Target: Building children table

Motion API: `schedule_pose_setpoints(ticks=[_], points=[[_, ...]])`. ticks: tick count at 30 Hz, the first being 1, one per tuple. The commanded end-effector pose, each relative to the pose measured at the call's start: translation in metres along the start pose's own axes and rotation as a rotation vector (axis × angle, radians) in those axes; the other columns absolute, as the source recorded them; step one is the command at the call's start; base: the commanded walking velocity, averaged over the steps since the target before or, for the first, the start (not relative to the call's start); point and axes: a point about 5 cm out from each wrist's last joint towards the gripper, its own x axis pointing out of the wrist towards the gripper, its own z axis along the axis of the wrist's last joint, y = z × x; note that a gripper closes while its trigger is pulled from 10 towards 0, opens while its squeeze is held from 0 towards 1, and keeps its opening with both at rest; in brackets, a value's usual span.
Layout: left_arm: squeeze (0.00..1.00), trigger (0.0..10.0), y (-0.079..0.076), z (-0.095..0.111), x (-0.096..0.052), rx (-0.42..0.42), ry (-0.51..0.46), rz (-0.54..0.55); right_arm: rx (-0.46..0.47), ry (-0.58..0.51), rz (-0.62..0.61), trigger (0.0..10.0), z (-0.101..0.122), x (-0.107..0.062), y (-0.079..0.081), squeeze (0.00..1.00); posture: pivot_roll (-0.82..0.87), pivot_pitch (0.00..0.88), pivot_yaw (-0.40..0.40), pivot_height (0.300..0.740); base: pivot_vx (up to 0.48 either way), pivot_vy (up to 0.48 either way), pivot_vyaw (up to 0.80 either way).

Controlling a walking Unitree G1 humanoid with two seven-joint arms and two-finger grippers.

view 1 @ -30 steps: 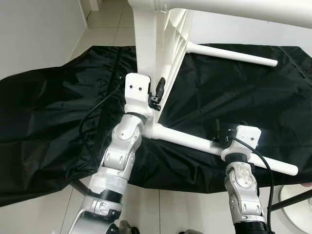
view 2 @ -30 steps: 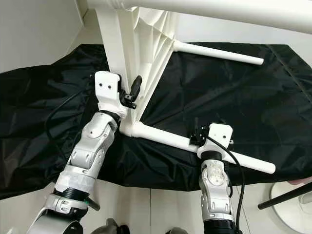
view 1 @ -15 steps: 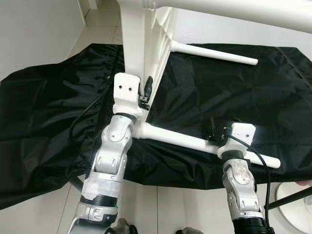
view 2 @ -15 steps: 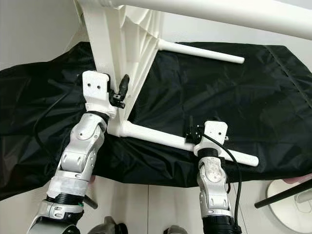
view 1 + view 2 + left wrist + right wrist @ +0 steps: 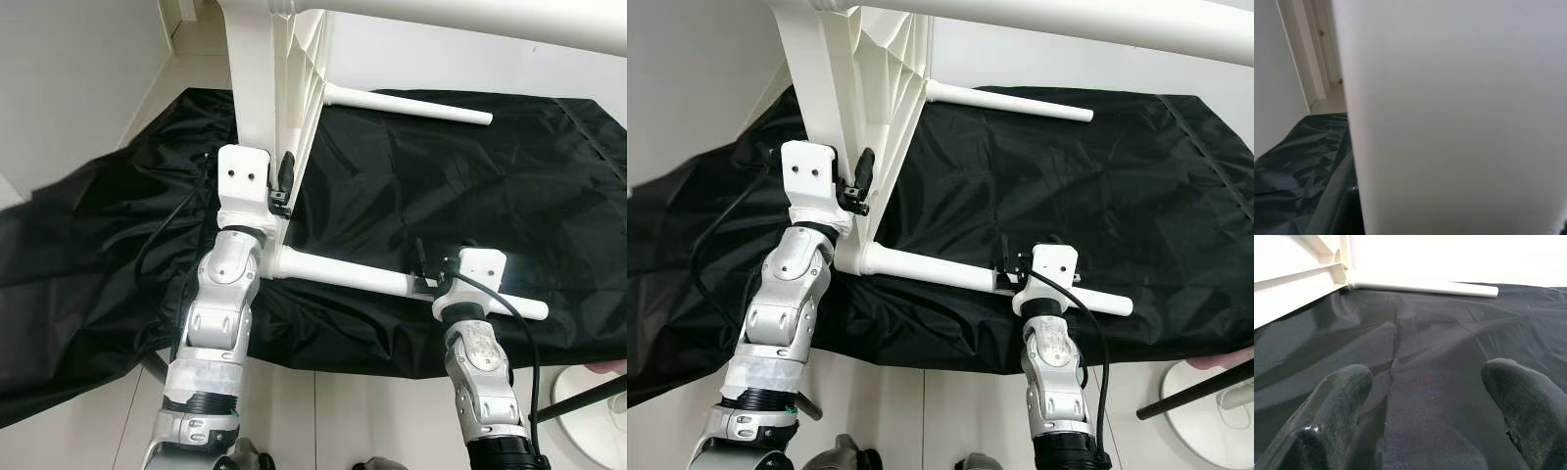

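Note:
A white children's table [image 5: 255,88] lies tipped on its side on a black sheet [image 5: 470,186]. Its near leg [image 5: 343,274] points right along the sheet, and its far leg [image 5: 411,101] lies behind. My left gripper [image 5: 272,174] is at the table top's edge just above the near leg's socket, with one black finger [image 5: 286,168] against the ribbed underside. The white panel [image 5: 1449,117] is close in the left wrist view. My right gripper [image 5: 429,266] reaches over the near leg close to its free end. Its fingers [image 5: 1337,401] stand open over bare sheet.
A white wall [image 5: 69,69] and a doorway stand at the back left. Tiled floor [image 5: 78,431] shows in front of the sheet. A white round object [image 5: 600,416] and a black rod [image 5: 588,397] sit at the front right.
The table has shifted left over the sheet together with my left gripper. The near leg's free end is now closer to my right gripper. The sheet's left side has pulled in.

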Motion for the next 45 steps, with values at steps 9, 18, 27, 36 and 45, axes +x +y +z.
schedule_pose_setpoints(ticks=[9,18,27,36,45], points=[[0.0,10.0,0.037,0.029,-0.007,0.093,-0.125,0.433,0.002,0.023,-0.005,10.0,-0.005,-0.004,-0.002,0.0,-0.07,0.007,0.026,0.74,0.0,0.0,0.0],[0.0,10.0,0.041,0.029,-0.009,0.094,-0.116,0.465,0.002,0.028,-0.006,10.0,-0.006,-0.006,-0.001,0.0,-0.07,0.016,0.029,0.74,0.0,0.0,0.0],[1.0,10.0,0.018,0.03,-0.004,0.055,-0.137,0.29,0.002,0.031,-0.014,10.0,-0.006,-0.006,-0.002,0.0,-0.07,0.027,0.036,0.74,0.0,0.0,0.0],[0.0,10.0,-0.029,0.028,-0.005,-0.053,-0.11,-0.072,0.002,0.035,-0.024,10.0,-0.007,-0.007,-0.003,0.0,-0.07,0.035,0.038,0.74,0.0,0.0,0.0],[0.0,10.0,-0.036,0.024,-0.015,-0.012,-0.094,-0.235,0.001,0.039,-0.021,10.0,-0.008,-0.007,-0.003,0.0,-0.05,0.042,0.032,0.74,0.0,0.0,0.0]])
